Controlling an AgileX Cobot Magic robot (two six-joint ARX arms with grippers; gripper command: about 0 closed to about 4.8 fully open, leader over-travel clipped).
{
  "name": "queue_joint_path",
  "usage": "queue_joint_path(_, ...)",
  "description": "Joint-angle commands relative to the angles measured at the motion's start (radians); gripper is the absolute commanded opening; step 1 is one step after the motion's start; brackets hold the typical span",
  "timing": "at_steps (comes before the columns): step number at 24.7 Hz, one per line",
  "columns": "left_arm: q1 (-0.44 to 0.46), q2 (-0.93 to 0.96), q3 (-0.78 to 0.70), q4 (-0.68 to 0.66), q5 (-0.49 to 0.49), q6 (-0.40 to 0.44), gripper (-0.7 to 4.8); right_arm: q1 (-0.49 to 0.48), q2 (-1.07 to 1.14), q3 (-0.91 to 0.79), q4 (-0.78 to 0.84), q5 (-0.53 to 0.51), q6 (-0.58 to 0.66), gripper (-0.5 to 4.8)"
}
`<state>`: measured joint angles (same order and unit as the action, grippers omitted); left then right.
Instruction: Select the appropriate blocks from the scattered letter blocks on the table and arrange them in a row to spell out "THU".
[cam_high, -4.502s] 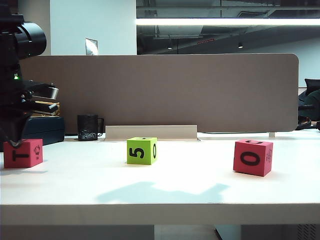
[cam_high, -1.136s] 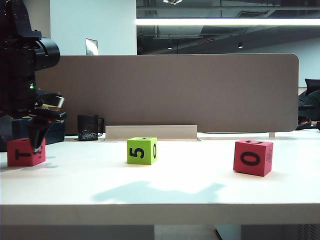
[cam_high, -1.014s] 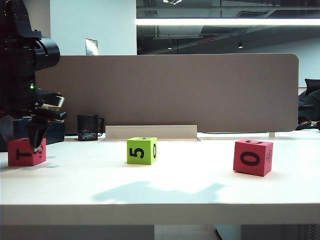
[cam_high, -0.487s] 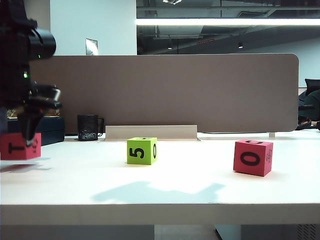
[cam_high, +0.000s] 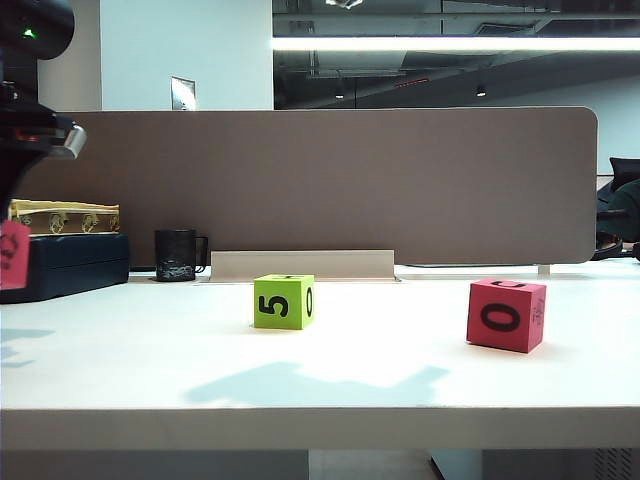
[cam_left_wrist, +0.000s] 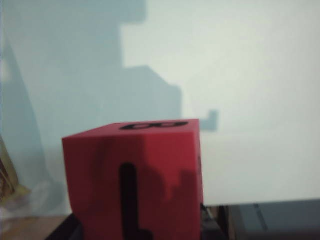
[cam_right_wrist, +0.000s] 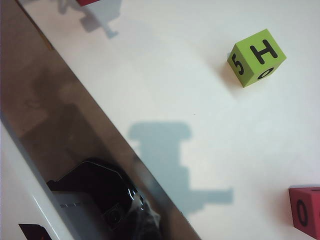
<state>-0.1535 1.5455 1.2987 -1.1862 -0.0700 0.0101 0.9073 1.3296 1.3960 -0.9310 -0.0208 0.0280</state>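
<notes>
Left gripper (cam_left_wrist: 135, 235) fingers clamp red block (cam_left_wrist: 134, 177) above table's (cam_high: 330, 380) left edge; right gripper's fingers together, unseen.

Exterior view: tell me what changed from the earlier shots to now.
The left gripper closed its jaws on the red T block, lifted it off the table and carried it to the left edge of the view. The green block, the red 0 block and the mug stayed put. The right gripper is out of view.
</notes>
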Motion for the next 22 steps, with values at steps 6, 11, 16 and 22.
queue_joint_path(6,-0.001,0.071,0.006,-0.055,0.039,0.013,2.13,0.002,-0.002,0.004,0.016,-0.008,-0.003,-0.05)
queue_joint_path(11,-0.018,0.14,0.006,-0.129,0.075,0.014,2.13,0.003,-0.002,0.004,0.015,-0.008,-0.003,-0.05)
queue_joint_path(16,-0.027,0.145,0.033,-0.163,0.074,0.019,2.09,0.003,-0.002,0.004,0.015,-0.008,-0.003,-0.05)
queue_joint_path(22,-0.026,0.2,0.122,-0.229,0.074,0.027,2.09,0.004,-0.002,0.004,0.015,-0.008,-0.003,-0.05)
